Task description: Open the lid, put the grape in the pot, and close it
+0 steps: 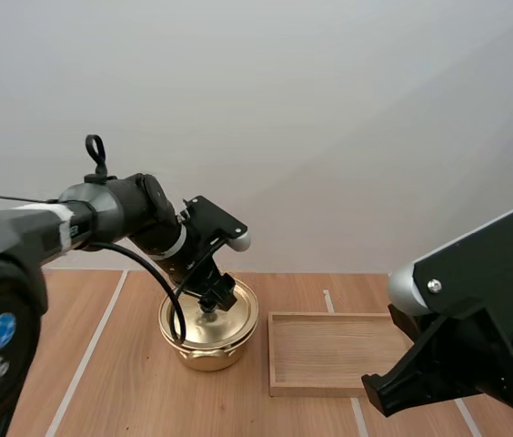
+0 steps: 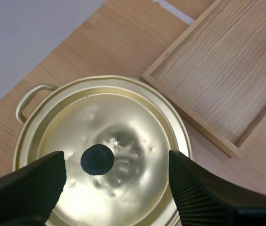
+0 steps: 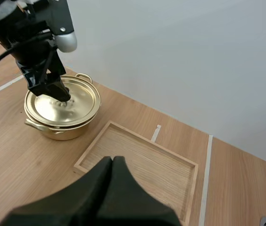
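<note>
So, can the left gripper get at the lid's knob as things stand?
Probably yes: the left gripper is open above the lid, straddling the black knob, with nothing in between.

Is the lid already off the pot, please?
No, the lid sits on the pot, with the open left hand over its knob.

One pot (image 1: 204,353), one lid (image 1: 235,317), one tray (image 1: 329,351)

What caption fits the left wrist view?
Open left gripper poised over the lid, fingers flanking its black knob; wooden tray beside.
</note>
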Controlling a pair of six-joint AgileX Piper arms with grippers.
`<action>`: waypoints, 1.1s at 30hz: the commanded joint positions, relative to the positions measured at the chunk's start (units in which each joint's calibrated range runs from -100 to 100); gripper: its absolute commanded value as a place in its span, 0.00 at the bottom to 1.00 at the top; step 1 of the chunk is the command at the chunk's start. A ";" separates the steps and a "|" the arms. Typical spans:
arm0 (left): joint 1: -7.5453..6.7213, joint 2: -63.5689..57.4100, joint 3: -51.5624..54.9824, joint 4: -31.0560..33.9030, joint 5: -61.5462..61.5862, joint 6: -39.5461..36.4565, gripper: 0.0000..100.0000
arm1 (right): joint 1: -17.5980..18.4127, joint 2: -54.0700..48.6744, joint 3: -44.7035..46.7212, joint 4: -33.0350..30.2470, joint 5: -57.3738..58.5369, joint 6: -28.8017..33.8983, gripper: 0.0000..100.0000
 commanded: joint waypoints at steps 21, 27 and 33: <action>-0.14 -60.29 9.85 -0.87 9.05 -13.33 0.00 | -3.36 -5.24 0.18 0.09 -12.90 3.38 0.00; -0.14 -69.65 15.55 -0.87 4.20 -19.46 0.00 | -4.33 -8.81 0.18 2.21 -17.66 3.46 0.00; -0.14 -81.94 20.41 -0.87 -7.87 -26.62 0.00 | -7.60 -9.23 0.70 4.14 -20.26 7.30 0.00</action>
